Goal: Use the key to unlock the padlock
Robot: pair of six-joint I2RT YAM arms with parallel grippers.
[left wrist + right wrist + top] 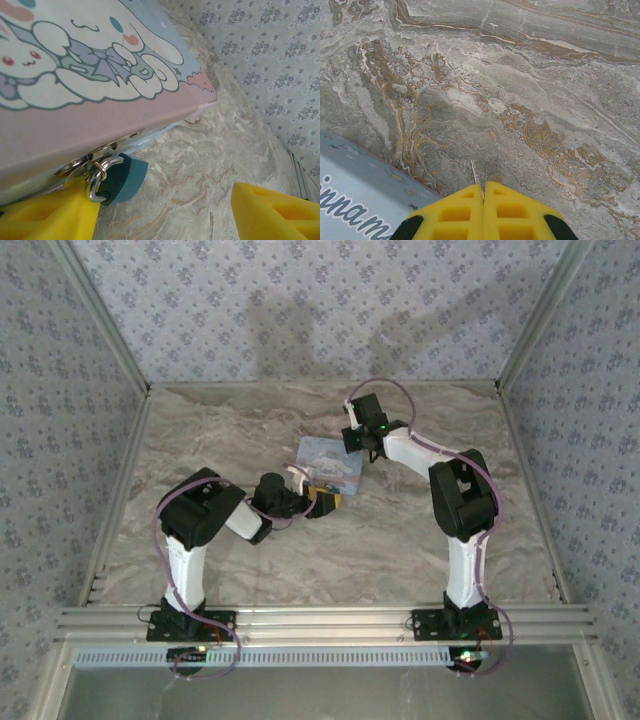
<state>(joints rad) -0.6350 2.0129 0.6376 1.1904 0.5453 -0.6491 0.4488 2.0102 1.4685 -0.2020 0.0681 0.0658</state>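
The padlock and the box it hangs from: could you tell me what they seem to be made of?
The padlock has a matte teal body, likely plastic or a painted shell, showing no glare; its shackle is bright polished metal with sharp reflections. The box looks like printed card or laminated board, smooth and satin; the material underneath is uncertain.

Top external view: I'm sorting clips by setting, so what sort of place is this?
Likely a purpose-built robot test cell, not a home: wallpapered panels enclose a marble-patterned tabletop, with the left arm and right arm bolted to an aluminium rail.
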